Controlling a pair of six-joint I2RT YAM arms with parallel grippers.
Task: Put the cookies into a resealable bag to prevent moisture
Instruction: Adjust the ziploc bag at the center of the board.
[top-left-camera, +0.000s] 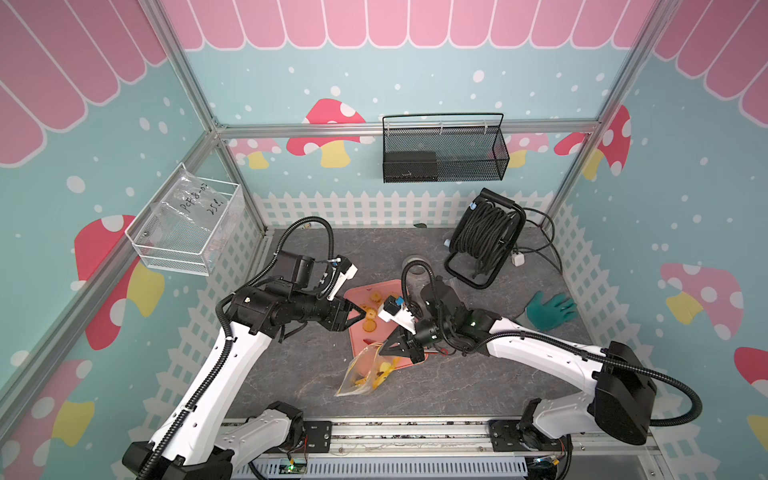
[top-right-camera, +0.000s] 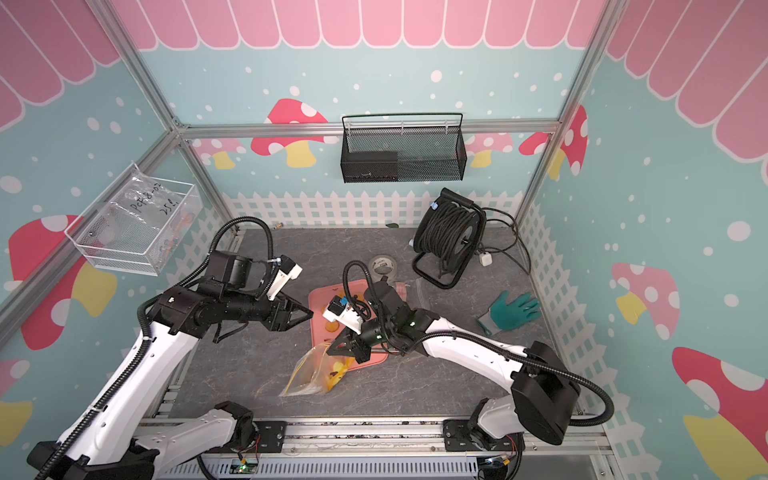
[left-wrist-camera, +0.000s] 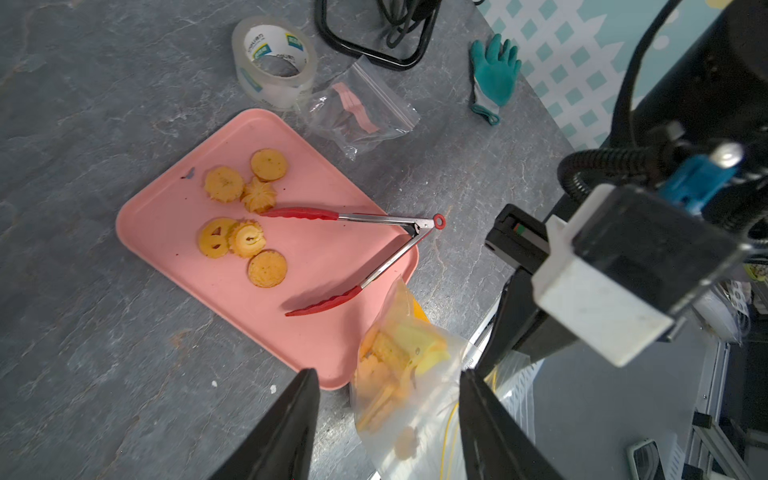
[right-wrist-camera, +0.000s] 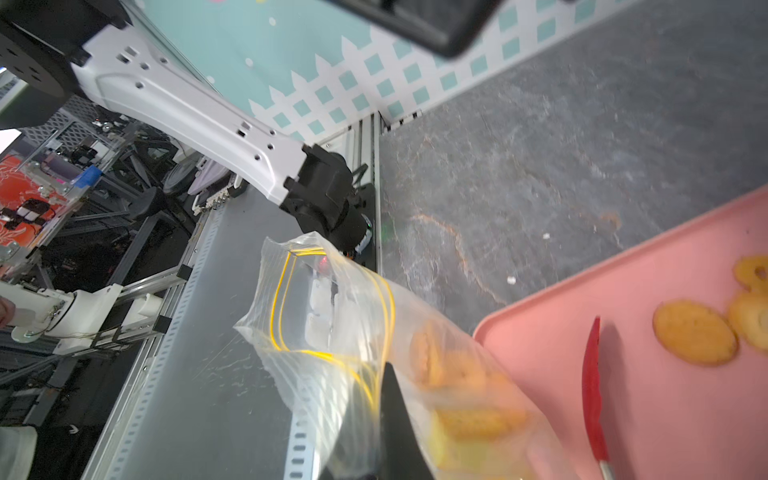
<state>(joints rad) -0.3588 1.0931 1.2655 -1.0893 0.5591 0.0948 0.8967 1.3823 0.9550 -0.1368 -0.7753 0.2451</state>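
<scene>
Several golden cookies (left-wrist-camera: 245, 220) lie on a pink tray (left-wrist-camera: 316, 257), and more show inside a clear resealable bag (left-wrist-camera: 390, 374) with a yellow zip line at the tray's near corner. My right gripper (right-wrist-camera: 388, 374) is shut on the bag's (right-wrist-camera: 332, 332) upper edge and holds its mouth lifted; in both top views the right gripper (top-left-camera: 379, 347) (top-right-camera: 331, 349) sits above the bag (top-left-camera: 365, 374) (top-right-camera: 311, 370). My left gripper (left-wrist-camera: 388, 374) is open and holds nothing. It hovers over the tray's left edge (top-left-camera: 362, 312), and the bag shows beyond its fingers.
Red-tipped metal tongs (left-wrist-camera: 374, 245) lie open on the tray. Behind the tray are a tape roll (left-wrist-camera: 274, 62) and a small clear bag of pink strips (left-wrist-camera: 357, 112). A green glove (top-left-camera: 550, 309) and a black cable reel (top-left-camera: 484, 237) sit at the right and back right.
</scene>
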